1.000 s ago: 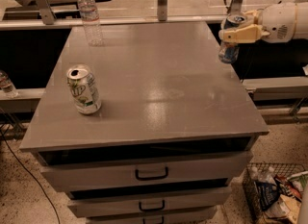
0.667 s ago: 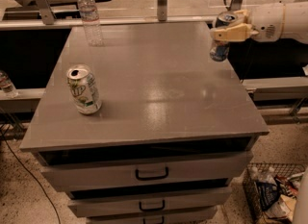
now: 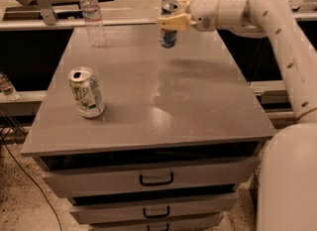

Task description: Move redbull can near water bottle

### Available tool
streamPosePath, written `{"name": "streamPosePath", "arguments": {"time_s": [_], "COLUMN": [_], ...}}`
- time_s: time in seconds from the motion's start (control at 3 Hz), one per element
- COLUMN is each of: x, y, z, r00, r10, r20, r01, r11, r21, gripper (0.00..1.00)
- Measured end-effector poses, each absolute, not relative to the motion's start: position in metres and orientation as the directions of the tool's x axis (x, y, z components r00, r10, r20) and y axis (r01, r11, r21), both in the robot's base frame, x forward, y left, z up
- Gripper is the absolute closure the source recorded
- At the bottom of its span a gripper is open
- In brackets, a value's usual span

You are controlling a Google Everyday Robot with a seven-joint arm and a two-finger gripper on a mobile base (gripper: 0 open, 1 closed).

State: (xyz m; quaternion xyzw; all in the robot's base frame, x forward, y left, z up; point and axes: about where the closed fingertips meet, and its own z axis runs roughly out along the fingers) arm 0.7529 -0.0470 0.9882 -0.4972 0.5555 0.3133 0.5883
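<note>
Reaching in from the right on a pale, jointed arm (image 3: 277, 31), the robot's hand (image 3: 173, 22) is closed around the redbull can (image 3: 168, 37), its yellowish fingers (image 3: 171, 23) clasping the can about its upper middle. The slim blue-and-silver can stands upright in the grip, long axis vertical, with its silver top showing above the fingers and its blue lower part below them. It sits over the far edge of the grey desk (image 3: 198, 101), roughly at the middle of that edge; its base hangs clear above the surface. The water bottle (image 3: 92, 14), tall, clear and white-capped, stands upright near the far left corner of the desk, well apart from the can and directly to the left of it in the view, at about the same depth. Judging from this, the move ahead is a sideways carry leftward along the far edge, keeping the can upright, and nothing stands between the two. A wider silver-white can (image 3: 87, 92) with green lettering stands near the front left, well out of that path.
</note>
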Motion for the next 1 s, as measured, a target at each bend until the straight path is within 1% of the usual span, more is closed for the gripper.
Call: {"name": "streamPosePath", "arguments": {"time_s": [0.33,0.67,1.0], "x": [0.791,0.820,0.844], "y": [0.045,0.092,0.119], "z": [0.978,0.960,0.952], "r00": [0.209,0.196,0.182], "r10": [-0.178,-0.189,-0.186], "r20": [-0.961,-0.962,-0.966], "r01": [-0.914,-0.903,-0.887], "r11": [0.315,0.347,0.392], "r21": [-0.257,-0.253,-0.243], "gripper": [1.00,1.00,1.00]}}
